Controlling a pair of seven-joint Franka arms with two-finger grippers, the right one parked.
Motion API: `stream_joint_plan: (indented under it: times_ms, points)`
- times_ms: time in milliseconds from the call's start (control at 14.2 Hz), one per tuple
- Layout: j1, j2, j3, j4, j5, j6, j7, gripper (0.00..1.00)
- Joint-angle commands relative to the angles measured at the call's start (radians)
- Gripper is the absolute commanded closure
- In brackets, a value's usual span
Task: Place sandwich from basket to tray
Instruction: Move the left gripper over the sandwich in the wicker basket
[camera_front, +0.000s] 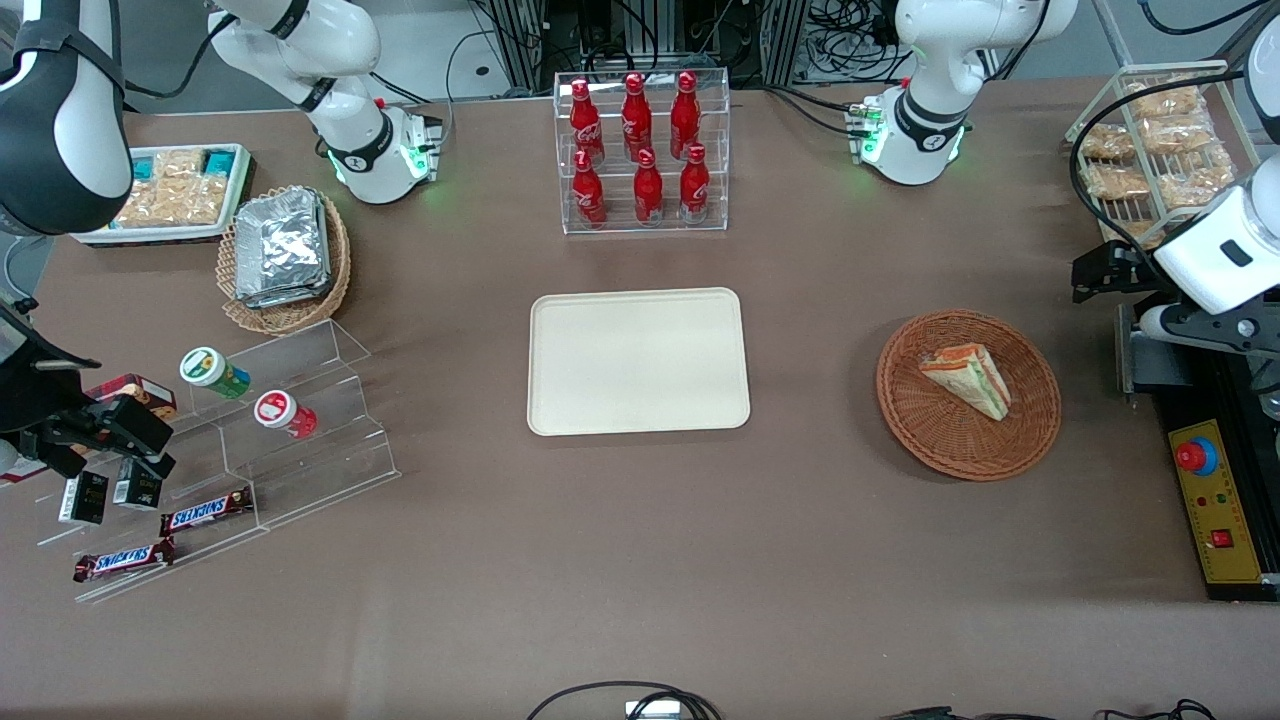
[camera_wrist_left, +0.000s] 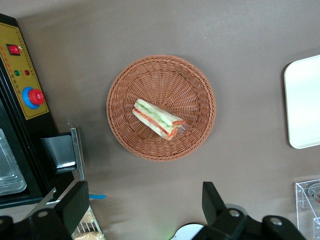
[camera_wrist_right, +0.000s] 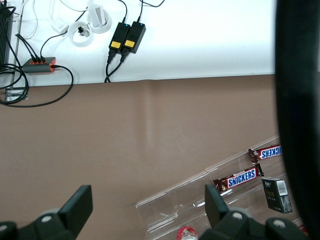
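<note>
While the sandwich (camera_wrist_left: 159, 119) lies in the basket (camera_wrist_left: 195, 80), the gripper (camera_wrist_left: 145, 202) hangs above, jaws wide

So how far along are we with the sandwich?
Nothing is done yet: the sandwich lies in the basket and the tray holds nothing. The gripper hangs open, high above the basket. Descending, grasping and carrying to the tray all remain.
</note>
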Motion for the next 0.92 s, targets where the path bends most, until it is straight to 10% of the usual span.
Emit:
stream_joint_plan:
  times_ms: [0, 845]
  points:
    - [-0.008, 0.002, 0.007, -0.055, 0.000, 0.054, -0.085, 0.00]
    - [-0.007, -0.076, 0.008, -0.684, 0.010, 0.709, -0.610, 0.00]
